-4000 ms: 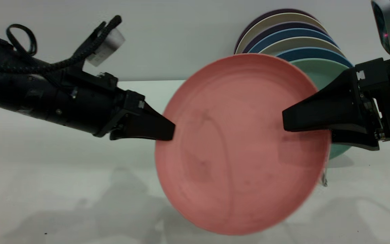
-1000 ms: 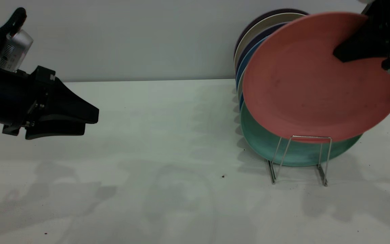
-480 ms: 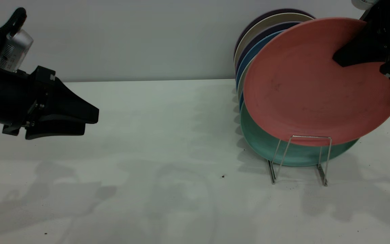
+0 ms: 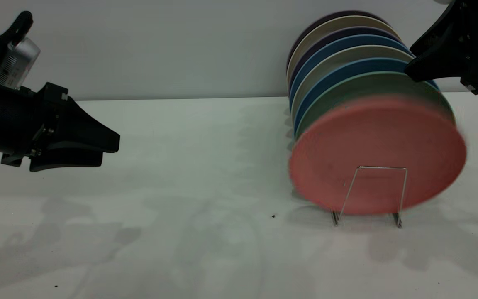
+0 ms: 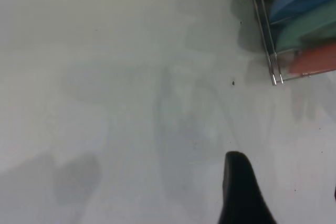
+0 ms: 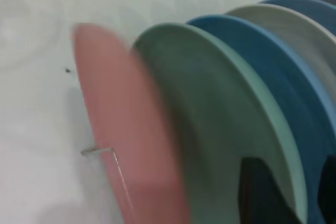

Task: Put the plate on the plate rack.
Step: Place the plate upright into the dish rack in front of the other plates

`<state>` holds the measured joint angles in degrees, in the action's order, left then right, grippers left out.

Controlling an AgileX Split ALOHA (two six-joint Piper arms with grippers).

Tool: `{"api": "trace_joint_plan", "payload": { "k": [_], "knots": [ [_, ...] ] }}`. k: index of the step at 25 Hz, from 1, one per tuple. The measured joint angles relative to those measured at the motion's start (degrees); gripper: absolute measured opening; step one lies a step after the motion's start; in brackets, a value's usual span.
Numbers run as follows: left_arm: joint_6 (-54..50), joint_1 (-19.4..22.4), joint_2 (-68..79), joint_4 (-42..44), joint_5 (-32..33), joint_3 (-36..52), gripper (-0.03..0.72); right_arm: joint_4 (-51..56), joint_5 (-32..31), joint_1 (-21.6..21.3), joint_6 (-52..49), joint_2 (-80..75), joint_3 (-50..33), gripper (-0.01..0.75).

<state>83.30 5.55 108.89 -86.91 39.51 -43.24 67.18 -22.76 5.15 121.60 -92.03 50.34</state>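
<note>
1. My right gripper [image 4: 419,70] hangs above the row of stacked plates, its jaws spread apart and holding nothing; the tips sit just over the rim of the teal-green plate [image 4: 371,85].
2. Below my right jaws and apart from them, the plate [image 4: 378,155] stands in the frontmost slot of the plate rack [image 4: 378,193], blurred at its edges, leaning forward, away from the teal-green plate.
3. The rack's front wire loop crosses the plate's lower face, and the plate's bottom edge sits down between the wires near the table [image 4: 206,166].
4. From my right wrist, the plate [image 6: 131,140] shows edge-on as a smeared pink band, with the teal-green plate [image 6: 226,129] just behind it and the blue plates [image 6: 294,72] farther back.
5. My left gripper [image 4: 104,151] is parked well away from the rack, hovering above the table, jaws slightly parted and empty.
6. From my left wrist, one of my fingers [image 5: 241,192] shows dark in the foreground; the rack's end [image 5: 274,72] and the plate's pink edge [image 5: 315,61] lie far beyond it.
</note>
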Motion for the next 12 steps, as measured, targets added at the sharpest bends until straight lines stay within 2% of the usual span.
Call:
{"api": "trace_joint_plan", "payload": {
  "k": [5,12],
  "knots": [
    [0.0,0.0,0.0,0.0,-0.3,0.0,0.456,0.8,-0.1,0.0,0.0,0.0,0.0,0.311],
    [-0.9,0.0,0.0,0.0,-2.4,0.0,0.456,11.4,0.0,0.0,0.0,0.0,0.0,0.313]
  ]
}}
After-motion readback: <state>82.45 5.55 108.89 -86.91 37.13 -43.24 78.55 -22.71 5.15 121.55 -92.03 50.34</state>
